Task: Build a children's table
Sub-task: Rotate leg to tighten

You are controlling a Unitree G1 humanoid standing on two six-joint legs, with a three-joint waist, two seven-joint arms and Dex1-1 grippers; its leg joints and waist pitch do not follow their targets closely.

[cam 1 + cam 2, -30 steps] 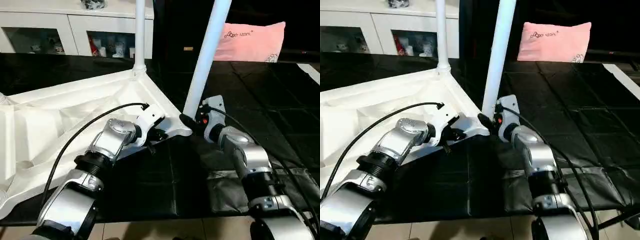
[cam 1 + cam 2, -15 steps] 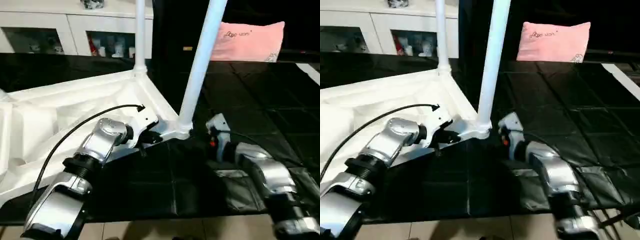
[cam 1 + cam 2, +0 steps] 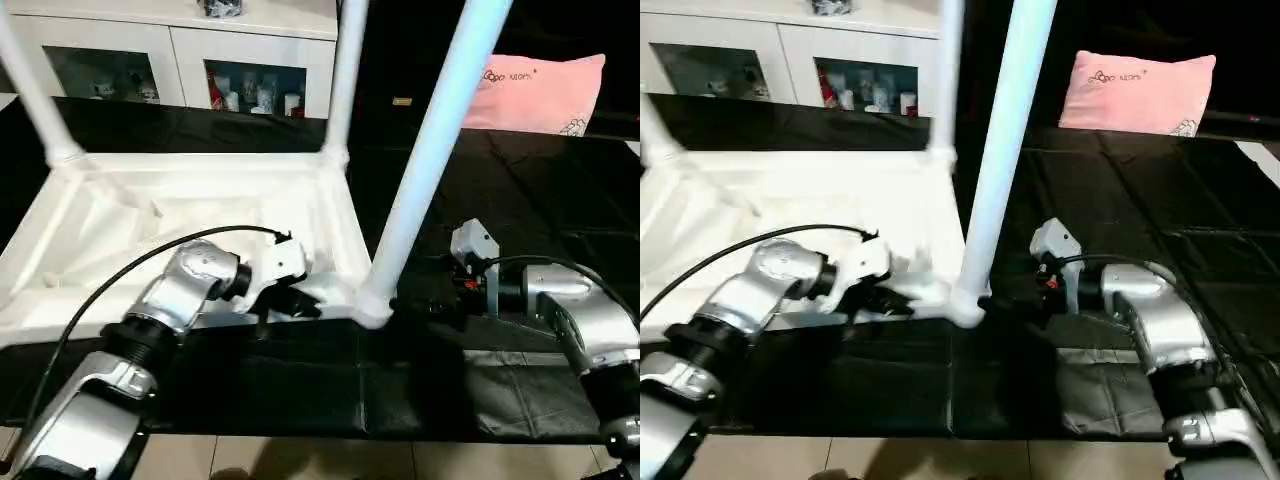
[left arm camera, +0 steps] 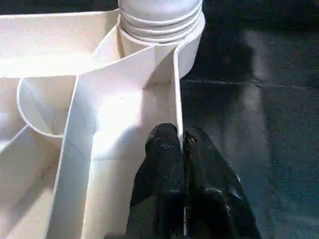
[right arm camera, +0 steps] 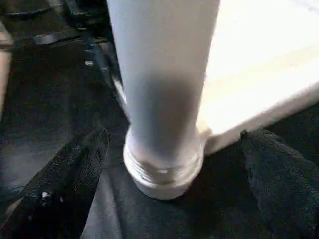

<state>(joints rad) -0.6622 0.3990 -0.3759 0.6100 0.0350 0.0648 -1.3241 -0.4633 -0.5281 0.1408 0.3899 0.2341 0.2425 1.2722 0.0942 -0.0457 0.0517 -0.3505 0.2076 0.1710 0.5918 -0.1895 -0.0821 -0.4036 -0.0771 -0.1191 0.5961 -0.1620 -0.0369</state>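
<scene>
The white tabletop (image 3: 180, 200) lies upside down on the black mat, ribs facing up. Three white legs stand in its corner sockets: one at the far left (image 3: 30, 90), one at the far right (image 3: 345, 70), and the near right leg (image 3: 430, 150). My left gripper (image 4: 179, 137) is shut on the tabletop's thin rim wall, just short of the near right socket (image 4: 159, 20). My right gripper (image 5: 174, 135) is open. Its fingers (image 5: 75, 169) stand wide on either side of that leg's base (image 5: 162, 149), a little back from it and not touching.
A white cabinet (image 3: 150, 60) with glass doors stands at the back. A pink pillow (image 3: 545, 90) lies at the back right. Black mat (image 3: 560, 200) covers the table to the right, creased under my right forearm. Pale tiles (image 3: 300, 460) run along the near edge.
My right gripper has opened, let go of the near right leg and drawn back to the right. The tabletop has turned, bringing a third leg into view. The left gripper keeps its hold.
</scene>
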